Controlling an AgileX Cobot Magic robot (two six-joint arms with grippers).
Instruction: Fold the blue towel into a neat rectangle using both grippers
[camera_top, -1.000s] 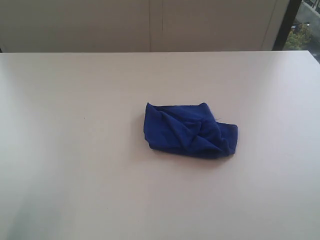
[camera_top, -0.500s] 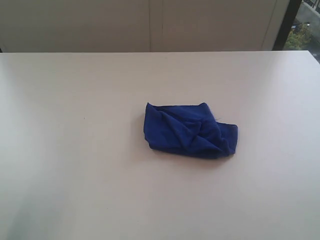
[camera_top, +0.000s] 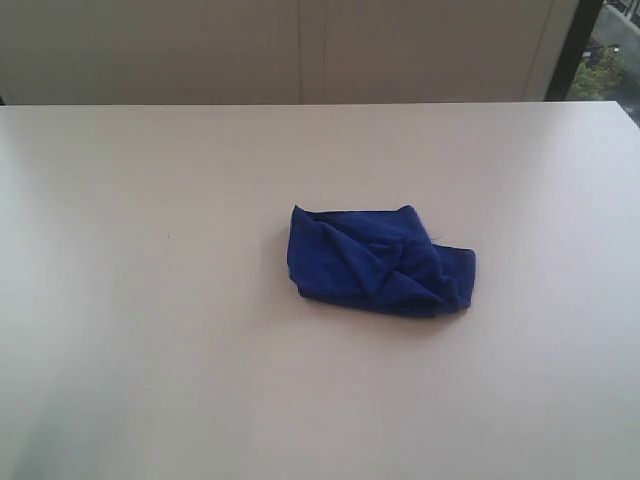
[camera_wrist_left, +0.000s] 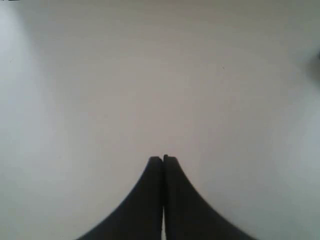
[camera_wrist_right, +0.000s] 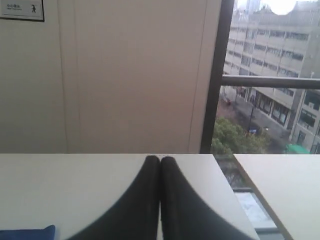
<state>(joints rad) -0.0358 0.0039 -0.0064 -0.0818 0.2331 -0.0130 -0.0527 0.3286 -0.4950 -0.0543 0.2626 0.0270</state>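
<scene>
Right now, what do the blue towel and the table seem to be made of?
The blue towel: soft, matte cloth, possibly microfibre; it crumples into loose folds. The table: smooth pale top with a faint sheen, perhaps laminate; hard to tell.

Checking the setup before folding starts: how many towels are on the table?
1. The blue towel lies crumpled slightly right of the middle of the table in the exterior view; its corner also shows in the right wrist view. Nothing suggests another hidden.
</scene>
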